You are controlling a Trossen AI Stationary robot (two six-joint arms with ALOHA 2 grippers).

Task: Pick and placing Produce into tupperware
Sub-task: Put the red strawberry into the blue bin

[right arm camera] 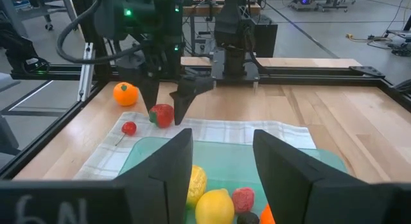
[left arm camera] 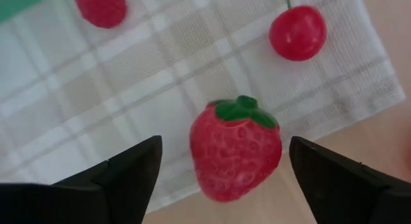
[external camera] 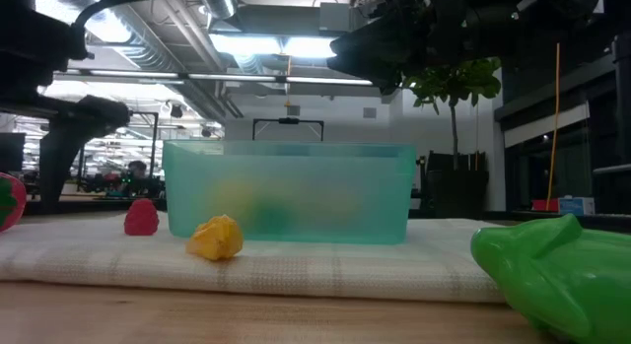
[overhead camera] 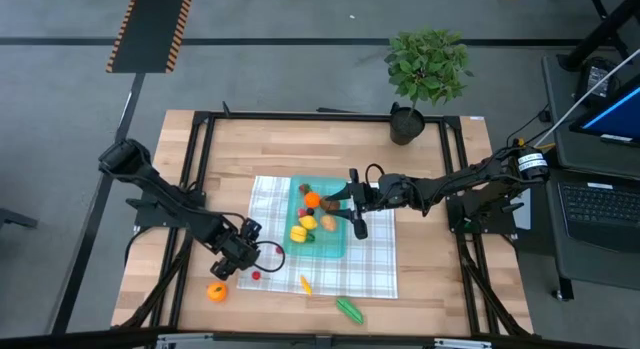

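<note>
Left gripper (left arm camera: 221, 166) at the strawberry (left arm camera: 236, 150)
Its fingers stood spread, unclenched, either side of the strawberry, lower left in the high view; right gripper (overhead camera: 357, 207), parted and empty, hung over the tupperware (overhead camera: 338, 244).

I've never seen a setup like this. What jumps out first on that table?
A shallow translucent teal plastic container sits on a white-and-grey checked cloth mid-table, already holding several tiny toy fruits, with the right end effector hovering over it. At the cloth's near-left edge, the left end effector stands open around a small red toy strawberry. A leafy green potted plant marks the far edge.
</note>
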